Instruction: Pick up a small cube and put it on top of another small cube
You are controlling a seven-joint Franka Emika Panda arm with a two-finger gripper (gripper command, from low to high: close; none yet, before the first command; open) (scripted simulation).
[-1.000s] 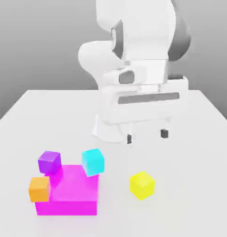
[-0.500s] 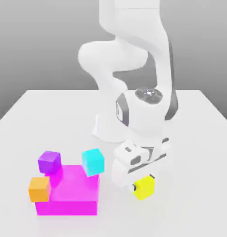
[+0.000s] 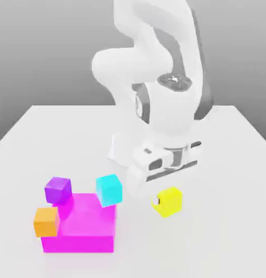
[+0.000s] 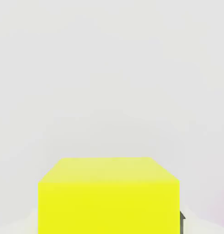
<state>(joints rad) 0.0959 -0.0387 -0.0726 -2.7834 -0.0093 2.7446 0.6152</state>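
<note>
White bench point(image 3: 233, 179) under grey backdrop carried the blocks. The tool point(image 3: 166, 202) was clamped on the yellow cube point(image 3: 169, 202), held just clear of the surface, near the bench's middle. Toward the front edge, a large magenta block point(image 3: 83, 225) sat with cyan cube point(image 3: 109, 189), purple cube point(image 3: 58, 190) and orange cube point(image 3: 46, 221) touching it.

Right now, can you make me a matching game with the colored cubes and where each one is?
Things:
1. yellow cube
2. cyan cube
3. orange cube
4. purple cube

Places:
A. against the magenta block's far corner on the exterior view's left
B. in the gripper
C. against the block's near corner on the exterior view's left
D. leaning at the block's far corner on the exterior view's right

Pairs: 1-B, 2-D, 3-C, 4-A
</note>
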